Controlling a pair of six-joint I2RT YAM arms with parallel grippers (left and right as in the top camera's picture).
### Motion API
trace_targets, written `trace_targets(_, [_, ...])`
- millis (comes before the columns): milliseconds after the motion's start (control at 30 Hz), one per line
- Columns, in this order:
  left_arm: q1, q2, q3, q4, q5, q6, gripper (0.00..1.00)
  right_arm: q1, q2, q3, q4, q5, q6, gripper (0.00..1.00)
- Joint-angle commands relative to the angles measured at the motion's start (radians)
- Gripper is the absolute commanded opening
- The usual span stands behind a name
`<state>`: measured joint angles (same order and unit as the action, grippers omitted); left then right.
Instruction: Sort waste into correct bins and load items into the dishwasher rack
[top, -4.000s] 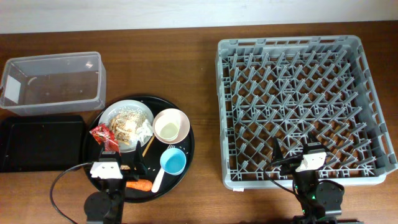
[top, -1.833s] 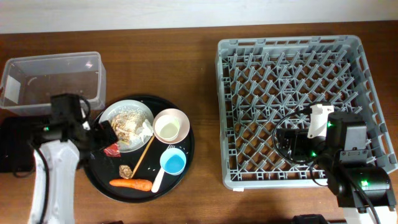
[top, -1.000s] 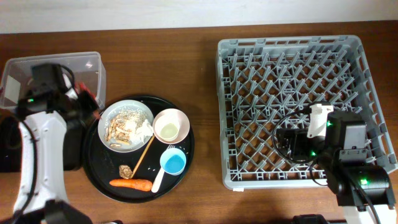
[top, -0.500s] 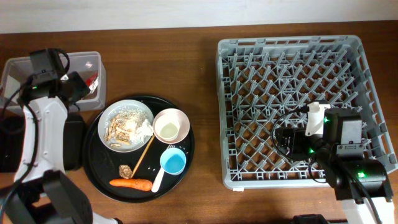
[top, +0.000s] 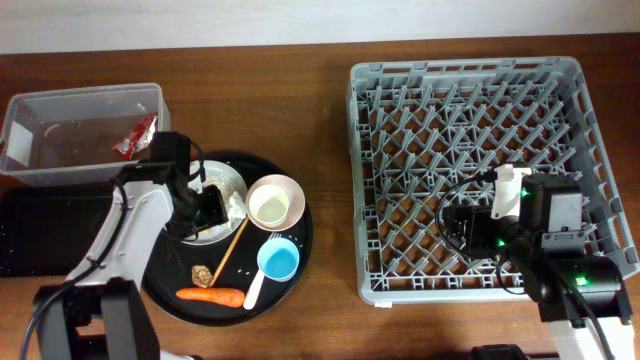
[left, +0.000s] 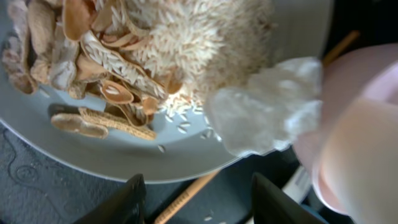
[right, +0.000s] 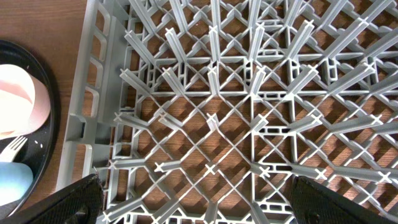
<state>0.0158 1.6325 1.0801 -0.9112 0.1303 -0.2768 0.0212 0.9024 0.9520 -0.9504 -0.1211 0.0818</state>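
the red snack wrapper (top: 135, 136) is now lying inside the clear tub (top: 85, 92), at its right end. 1.8 s ago it was pinched in the left gripper (left: 199, 200) over the round black tray (top: 283, 288). so we're counting the 1st piece of waste as binned.

the left gripper has swung back & is hanging low over the white plate (left: 124, 158), jaws spread w/ nothing between them. only the wooden chopstick (left: 189, 196) is passing under the gap.

thru the left wrist cam we're seeing the crumpled napkin (left: 267, 102) sitting at the plate's edge, touching the food scraps (left: 112, 56) (rice & shell-like bits) and just beside the pinkish bowl (left: 354, 149). we're judging the napkin as the likely next pick, since the gripper is already near it. the fingers need shifting toward the napkin & off the chopstick, or they're risking a grab of the stick or the bowl rim instead.

still waiting on the round tray: the carrot (top: 212, 296) near the front edge, a small beige chunk (top: 202, 272), and the light-blue cup (top: 279, 259) w/ the white fork (top: 256, 285) against it.

the right gripper (right: 208, 205) isn't moving vs. half a sec ago. it's hovering over the front-left part of the dishwasher rack (top: 460, 70), fingers wide apart & empty. no dish is sitting in the rack yet, so we're judging the loading half as not started.
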Motion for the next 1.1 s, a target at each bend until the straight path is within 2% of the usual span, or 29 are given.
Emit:
trace_targets(0, [-0.003,0.05,-0.014,0.019,-0.006,0.013,0.46,0.005,-0.001,0.019,0.002,0.002,0.002,0.99])
trace_targets(167, [-0.062,0.079,-0.014,0.045,-0.015,0.048,0.46,0.005,-0.001,0.019,0.002,0.002,0.002,0.99])
trace_targets(300, [-0.113,0.079,-0.014,0.077,-0.098,0.051,0.47,0.005,-0.001,0.019,0.002,0.002,0.002,0.99])
trace_targets(367, [-0.119,0.079,-0.014,0.1,-0.196,0.051,0.47,0.005,-0.001,0.019,0.002,0.002,0.002,0.99])
trace_targets(500, [-0.119,0.098,-0.014,0.116,-0.201,0.05,0.45,0.005,-0.001,0.019,0.002,0.002,0.002,0.99])
trace_targets(567, [-0.119,0.106,-0.014,0.126,-0.198,0.051,0.34,0.005,-0.001,0.019,0.002,0.002,0.002,0.99])
trace_targets(733, [-0.119,0.106,-0.014,0.174,-0.16,0.051,0.17,0.005,-0.001,0.019,0.002,0.002,0.002,0.99])
trace_targets(800, [-0.119,0.106,-0.014,0.174,-0.16,0.051,0.04,0.005,-0.001,0.019,0.002,0.002,0.002,0.99])
trace_targets(967, [-0.118,0.106,-0.003,0.174,-0.161,0.051,0.0,0.005,-0.001,0.019,0.002,0.002,0.002,0.99])
trace_targets(1067, [-0.118,0.068,0.085,0.089,-0.164,0.051,0.0,0.005,-0.001,0.019,0.002,0.002,0.002,0.99])
